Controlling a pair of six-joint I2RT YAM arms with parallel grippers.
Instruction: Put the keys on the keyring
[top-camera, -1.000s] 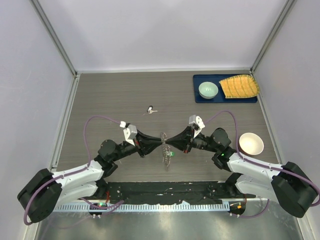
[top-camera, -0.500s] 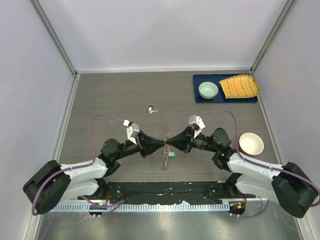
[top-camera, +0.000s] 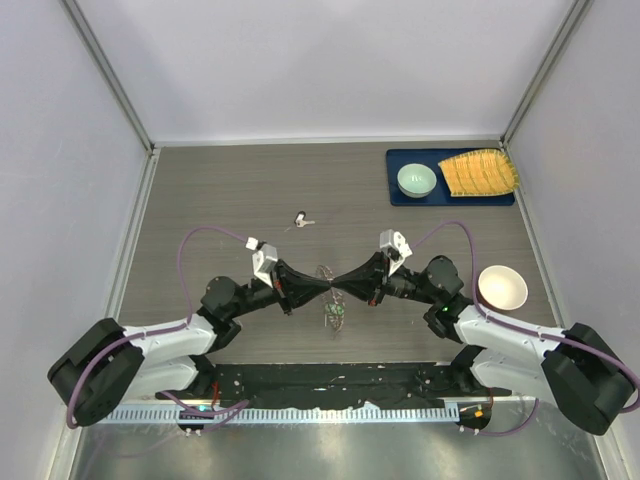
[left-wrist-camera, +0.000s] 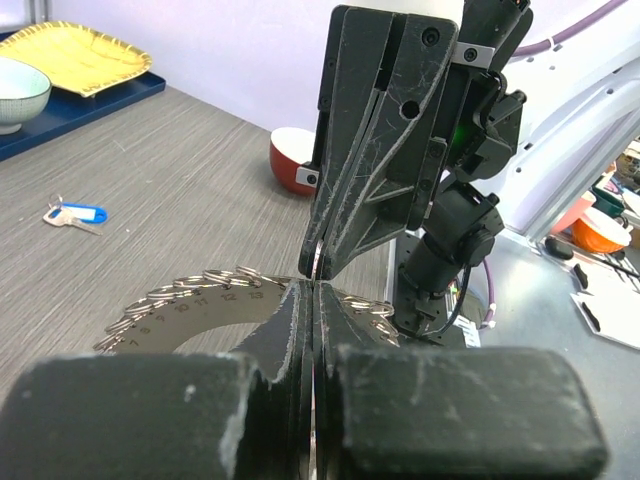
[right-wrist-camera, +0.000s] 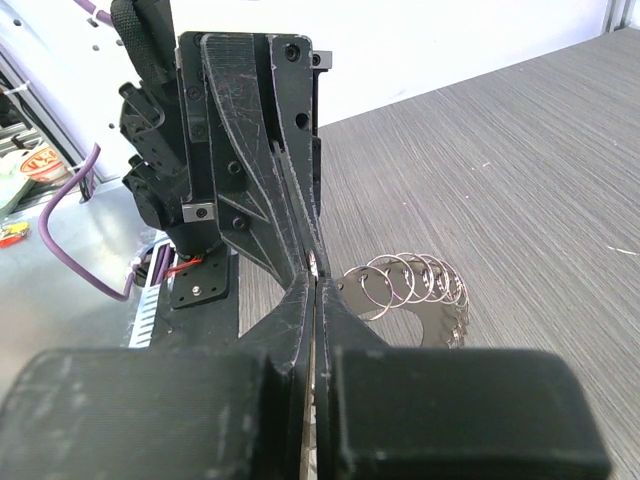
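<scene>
The keyring (top-camera: 327, 272) is held up above the table between my two grippers, tilted. In the left wrist view it is a flat numbered grey ring plate (left-wrist-camera: 190, 305) strung with small wire rings. In the right wrist view the ring (right-wrist-camera: 425, 290) sticks out to the right. My left gripper (top-camera: 326, 287) and my right gripper (top-camera: 341, 285) meet tip to tip, both shut on the ring's rim. The green key (top-camera: 338, 312) hangs just below them. The blue key (top-camera: 301, 220) lies loose on the table farther back, also in the left wrist view (left-wrist-camera: 77, 214).
A blue tray (top-camera: 400, 196) at the back right holds a pale green bowl (top-camera: 416, 180) and a yellow ridged dish (top-camera: 479, 172). A white bowl (top-camera: 502, 287) with a red outside stands beside the right arm. Grey walls close in both sides.
The keyring has turned from hanging edge-on to a flatter tilt between the grippers. The green key has shifted slightly left under them. The left arm has edged right.
</scene>
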